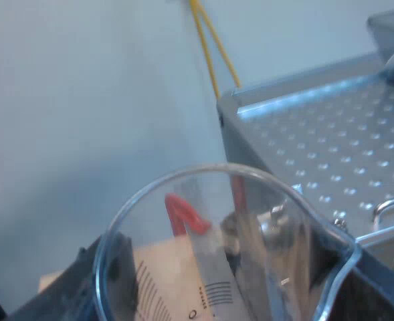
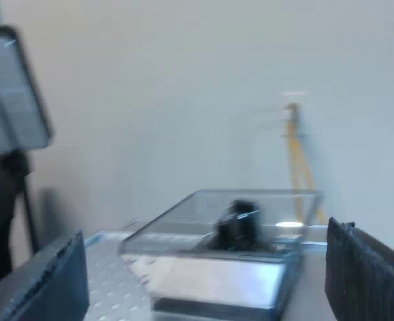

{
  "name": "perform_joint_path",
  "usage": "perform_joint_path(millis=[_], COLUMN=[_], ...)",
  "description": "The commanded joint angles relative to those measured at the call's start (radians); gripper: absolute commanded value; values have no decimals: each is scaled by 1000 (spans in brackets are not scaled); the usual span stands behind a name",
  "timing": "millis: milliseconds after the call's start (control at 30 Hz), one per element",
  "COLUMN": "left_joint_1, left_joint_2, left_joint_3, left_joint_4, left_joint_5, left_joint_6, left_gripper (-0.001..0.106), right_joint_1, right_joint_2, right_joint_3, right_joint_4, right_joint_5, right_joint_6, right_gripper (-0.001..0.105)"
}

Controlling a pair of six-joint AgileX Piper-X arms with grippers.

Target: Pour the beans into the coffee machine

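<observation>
While my left gripper [image 1: 230, 294] clasps the measuring glass [image 1: 183, 267], the bean hopper [image 1: 392, 30] lies beyond its spout. My right gripper [image 2: 207, 277] gapes, nearer it.

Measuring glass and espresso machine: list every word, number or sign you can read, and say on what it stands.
"0": beside the printed scale lines on the measuring glass, read with some doubt.
Other scale figures on the glass: too blurred to read.
Red shape at the glass: no legible letter.
Espresso machine top and bean hopper: no text to read.
</observation>
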Motion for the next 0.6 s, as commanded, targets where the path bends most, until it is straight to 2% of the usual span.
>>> perform_joint_path(millis=[33, 267, 333, 400, 533, 600], left_joint_1=[-38, -117, -172, -202, -299, -326], left_joint_2=[12, 109, 211, 272, 397, 436], left_joint_3=[-46, -148, -258, -318, -458, -490], left_joint_4=[-10, -10, -8, 7, 35, 35], left_joint_5=[-9, -18, -21, -32, -124, -149], left_joint_6=[12, 28, 28, 31, 108, 129], left_gripper=[1, 1, 1, 1, 1, 1], right_joint_1=[0, 0, 0, 0, 0, 0], right_joint_2=[-19, -19, -19, -19, -19, -19], right_joint_3=[-11, -11, -11, -11, -11, -11], right_joint_4=[-5, -5, -5, -5, -5, -5], right_joint_5=[28, 28, 28, 28, 28, 28], right_joint_6=[-14, -14, -14, -14, -14, -14], right_gripper=[74, 74, 74, 74, 74, 74])
